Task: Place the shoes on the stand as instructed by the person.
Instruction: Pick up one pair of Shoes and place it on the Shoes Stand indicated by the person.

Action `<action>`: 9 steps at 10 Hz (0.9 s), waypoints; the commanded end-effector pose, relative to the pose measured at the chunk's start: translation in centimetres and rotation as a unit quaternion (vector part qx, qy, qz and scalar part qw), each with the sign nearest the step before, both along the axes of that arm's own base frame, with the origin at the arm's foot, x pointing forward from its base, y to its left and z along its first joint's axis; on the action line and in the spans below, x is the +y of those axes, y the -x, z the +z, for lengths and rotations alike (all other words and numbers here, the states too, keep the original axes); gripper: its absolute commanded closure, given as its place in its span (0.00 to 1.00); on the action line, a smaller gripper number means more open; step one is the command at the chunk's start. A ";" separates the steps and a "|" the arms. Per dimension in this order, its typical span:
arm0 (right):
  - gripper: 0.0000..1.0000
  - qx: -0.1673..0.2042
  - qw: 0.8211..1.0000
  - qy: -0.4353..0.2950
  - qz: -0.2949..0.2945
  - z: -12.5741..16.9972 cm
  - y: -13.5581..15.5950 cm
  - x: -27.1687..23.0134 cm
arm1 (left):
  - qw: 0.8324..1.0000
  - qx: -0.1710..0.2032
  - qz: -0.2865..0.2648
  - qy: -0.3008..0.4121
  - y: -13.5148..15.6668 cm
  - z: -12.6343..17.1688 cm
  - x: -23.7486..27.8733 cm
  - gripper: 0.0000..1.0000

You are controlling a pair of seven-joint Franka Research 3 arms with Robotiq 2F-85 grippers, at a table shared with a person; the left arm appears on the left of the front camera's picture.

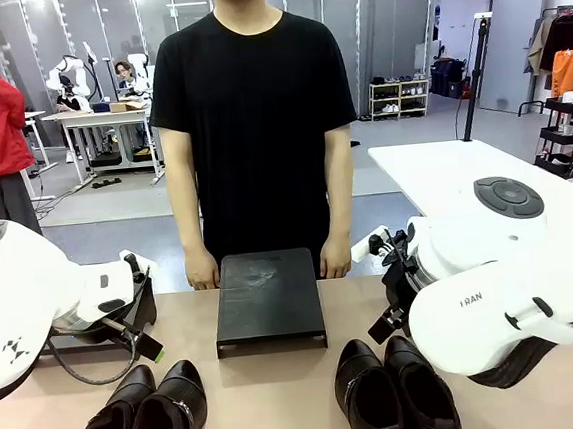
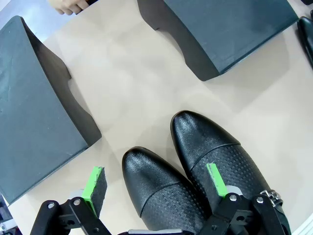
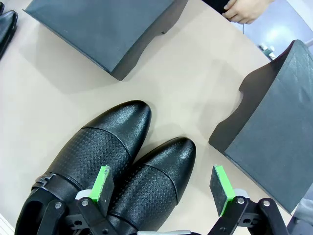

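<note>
Two pairs of glossy black shoes stand near the table's front edge, the left pair (image 1: 144,420) and the right pair (image 1: 397,390). My left gripper (image 2: 154,183) hangs open over the left pair (image 2: 195,161), its green pads either side of the toes; a metal buckle shows on one shoe. My right gripper (image 3: 161,186) hangs open over the right pair (image 3: 132,156), touching nothing. A black stand (image 1: 268,294) sits at the table's middle. The person (image 1: 252,107) stands behind it with both hands hanging just beyond the far edge.
In the left wrist view a second dark stand (image 2: 34,112) lies beside the left pair, the middle stand (image 2: 230,29) farther off. In the right wrist view another stand (image 3: 279,142) lies beside the right pair. The person's hand (image 3: 242,10) hangs near it.
</note>
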State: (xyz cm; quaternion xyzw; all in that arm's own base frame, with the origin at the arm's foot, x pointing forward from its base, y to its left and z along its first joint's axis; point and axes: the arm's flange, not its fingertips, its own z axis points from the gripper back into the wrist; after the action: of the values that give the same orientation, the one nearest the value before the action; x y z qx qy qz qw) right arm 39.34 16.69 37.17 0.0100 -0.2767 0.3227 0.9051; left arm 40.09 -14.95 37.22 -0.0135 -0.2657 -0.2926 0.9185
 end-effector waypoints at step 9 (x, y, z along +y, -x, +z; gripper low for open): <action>0.00 0.011 1.000 -0.014 0.015 5.0 -1.2 -0.5 | 1.000 0.022 -0.014 -0.012 -0.6 4.6 1.1 0.00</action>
State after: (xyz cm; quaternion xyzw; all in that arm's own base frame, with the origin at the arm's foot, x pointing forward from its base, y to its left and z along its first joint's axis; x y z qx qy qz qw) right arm 40.06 16.86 39.93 0.0133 -0.2828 0.3205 0.9039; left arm 40.38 -14.78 39.48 -0.0112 -0.2579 -0.2995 0.9185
